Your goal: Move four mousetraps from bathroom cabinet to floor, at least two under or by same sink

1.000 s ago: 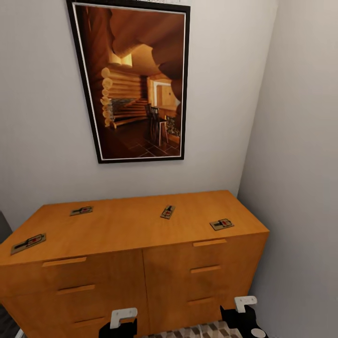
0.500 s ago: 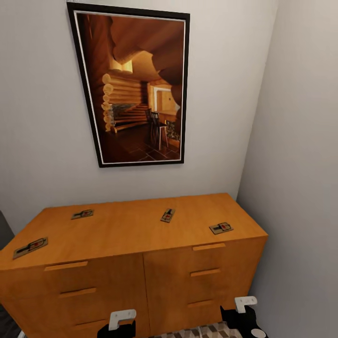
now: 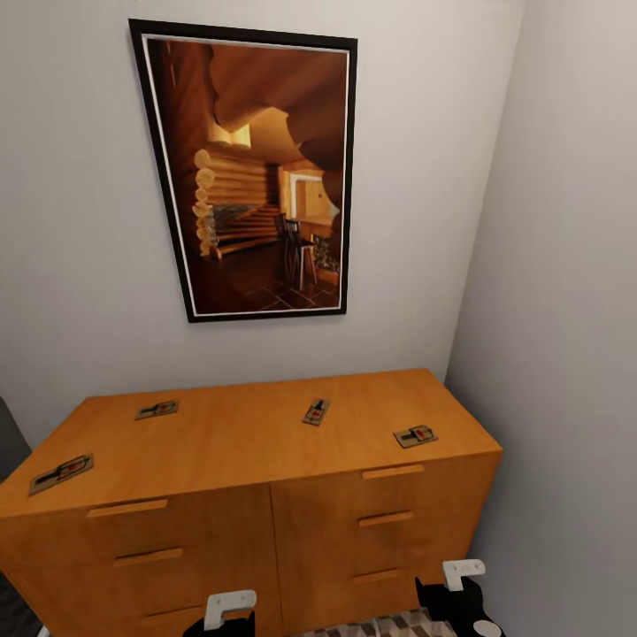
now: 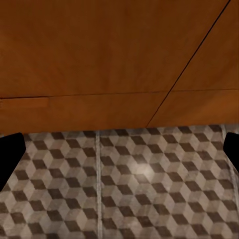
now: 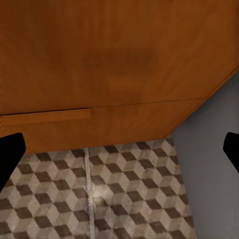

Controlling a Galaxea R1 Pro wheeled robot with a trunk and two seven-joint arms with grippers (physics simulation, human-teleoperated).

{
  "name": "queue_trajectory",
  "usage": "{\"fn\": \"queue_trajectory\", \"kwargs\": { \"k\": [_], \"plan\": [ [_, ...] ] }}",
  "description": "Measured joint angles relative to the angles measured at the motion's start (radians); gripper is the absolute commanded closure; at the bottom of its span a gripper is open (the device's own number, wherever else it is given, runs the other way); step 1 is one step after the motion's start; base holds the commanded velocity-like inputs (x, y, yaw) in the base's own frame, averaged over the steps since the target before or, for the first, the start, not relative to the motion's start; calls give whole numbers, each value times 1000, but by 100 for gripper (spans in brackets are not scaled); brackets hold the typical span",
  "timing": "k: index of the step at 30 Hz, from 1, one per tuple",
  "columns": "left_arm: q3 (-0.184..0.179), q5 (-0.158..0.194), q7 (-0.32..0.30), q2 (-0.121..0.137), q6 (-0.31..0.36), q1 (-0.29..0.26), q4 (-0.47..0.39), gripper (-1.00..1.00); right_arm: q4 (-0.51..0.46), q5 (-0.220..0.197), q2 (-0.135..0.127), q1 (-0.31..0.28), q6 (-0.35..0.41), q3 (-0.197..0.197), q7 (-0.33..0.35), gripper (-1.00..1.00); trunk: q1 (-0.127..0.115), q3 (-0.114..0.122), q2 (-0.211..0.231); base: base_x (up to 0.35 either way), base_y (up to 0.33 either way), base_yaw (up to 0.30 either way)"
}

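Cabinet (image 3: 265, 522): low orange-brown wooden unit standing against the back wall, its right end close to the side wall; drawer fronts with slim bar handles, all shut

Mousetraps: all four lie flat on the cabinet's top, well apart from one another

Far-left mousetrap (image 3: 61, 473): near the top's left front corner

Back-left mousetrap (image 3: 157, 410): toward the rear of the top, left of centre

Middle mousetrap (image 3: 317, 411): toward the rear, right of centre, turned at an angle

Right mousetrap (image 3: 416, 436): near the front edge at the right end

Framed picture (image 3: 252, 172): black frame on the wall above the cabinet, showing a log-cabin interior

Left gripper (image 3: 226, 615): low in front of the cabinet's drawers at the head view's lower edge; in the left wrist view its dark fingers (image 4: 10, 154) sit at opposite edges, spread wide with nothing between them

Right gripper (image 3: 460, 593): low in front of the cabinet's right end; in the right wrist view the fingers (image 5: 11, 152) stand wide apart and hold nothing

Bathroom floor (image 4: 134, 189): cube-patterned tiles in brown, beige and white with pale grout, meeting the cabinet's base below both grippers
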Motion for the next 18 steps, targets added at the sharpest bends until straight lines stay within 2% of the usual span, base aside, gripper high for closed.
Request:
{"fn": "queue_trajectory", "kwargs": {
  "k": [18],
  "plan": [
    [2,2,-2,-1,-2,0,53,-100,14,-1,0,0,-1,0,0,-100,-69,56,126,0,0,0]
  ]
}}
